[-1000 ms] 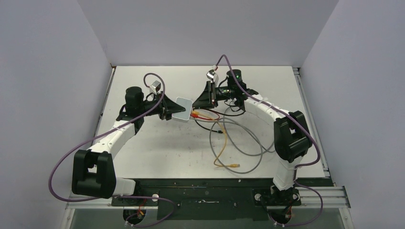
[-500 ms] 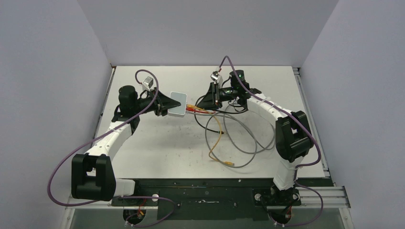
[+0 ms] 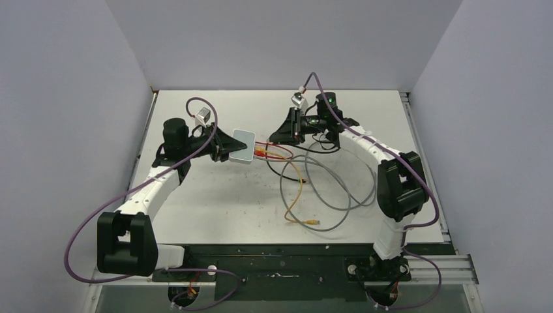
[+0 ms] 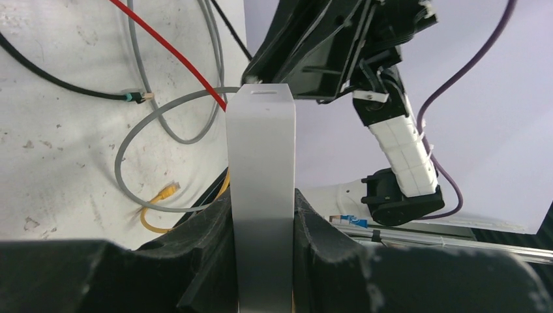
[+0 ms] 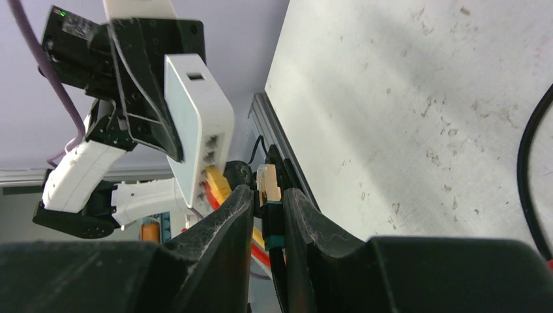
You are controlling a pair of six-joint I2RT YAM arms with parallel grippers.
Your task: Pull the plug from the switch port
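The pale switch box (image 3: 241,143) is held off the table, my left gripper (image 3: 226,148) shut on its flat sides; the left wrist view shows its narrow edge (image 4: 261,163) upright between the pads. My right gripper (image 3: 275,137) is shut on a clear plug (image 5: 267,184) with a teal collar on a black cable. That plug stands a short way off the box's socket edge (image 5: 210,149), not touching it. A yellow plug (image 5: 217,183) and a red one beside it sit in sockets lower on that edge.
Grey (image 3: 339,195), black, red and yellow cables loop over the table between the arms. A loose yellow plug (image 3: 313,222) lies near the front, and a black cable end with a teal plug (image 4: 135,98) lies on the table. Side walls enclose the table.
The grippers have drawn apart: the left carried the box left and back, the right moved right and back with the plug. The cable loops were dragged along the table.
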